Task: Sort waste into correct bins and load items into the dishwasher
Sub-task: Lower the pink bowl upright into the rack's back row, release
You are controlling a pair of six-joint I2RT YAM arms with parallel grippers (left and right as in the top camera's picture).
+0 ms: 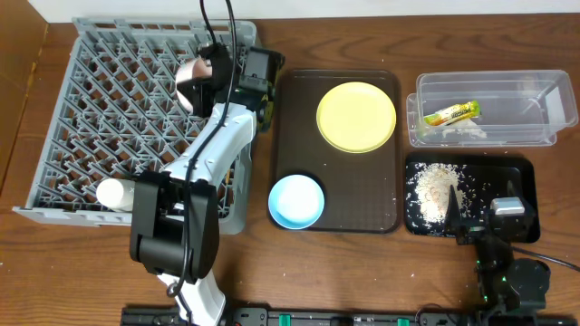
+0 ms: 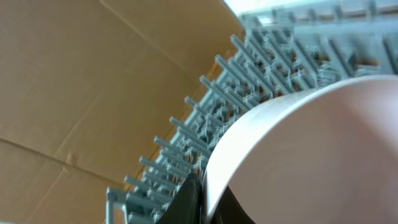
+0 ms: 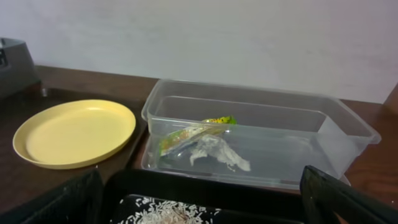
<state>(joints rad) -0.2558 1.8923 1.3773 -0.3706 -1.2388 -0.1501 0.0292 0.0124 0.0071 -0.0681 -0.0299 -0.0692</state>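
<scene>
**Small white bowl gripped over the rack; right jaws wide above the black tray**

Left side. The left arm point(image 1: 195, 181) reaches across the grey dish rack point(image 1: 100, 109), which fills the 9 o'clock side of the table point(image 1: 82, 272). Its jaws are closed tight on the rim of the small white bowl point(image 2: 311, 155). The wrist view shows the rim pinched between the dark fingers point(image 2: 185, 208). The bowl is tipped on edge over the rack's 1 o'clock corner, above the rows of upright pegs. Whether it touches the pegs cannot be told.

Right side. The right jaws stand wide apart and hold nothing. They sit at the table's 5 o'clock, over the near edge of the glossy black tray point(image 1: 521, 172). Whitish crumbs point(image 1: 438, 190) lie scattered over the 9 o'clock half of that tray.

Bins. The clear tub point(image 1: 553, 91) sits just beside the black tray, at its 12 o'clock. Inside it lie the yellow-green snack wrapper point(image 1: 451, 113) and the crumpled white tissue point(image 1: 464, 133). The two touch, with the tissue on the 6 o'clock side of the wrapper.

Centre. The dark brown serving tray point(image 1: 362, 190) lies between the rack and the bins. The yellow plate point(image 1: 356, 117) rests flat at its 1 o'clock. The light-blue bowl point(image 1: 296, 201) stands upright at its 7 o'clock corner, its rim at the tray's edge. Plate and bowl are well apart.
</scene>
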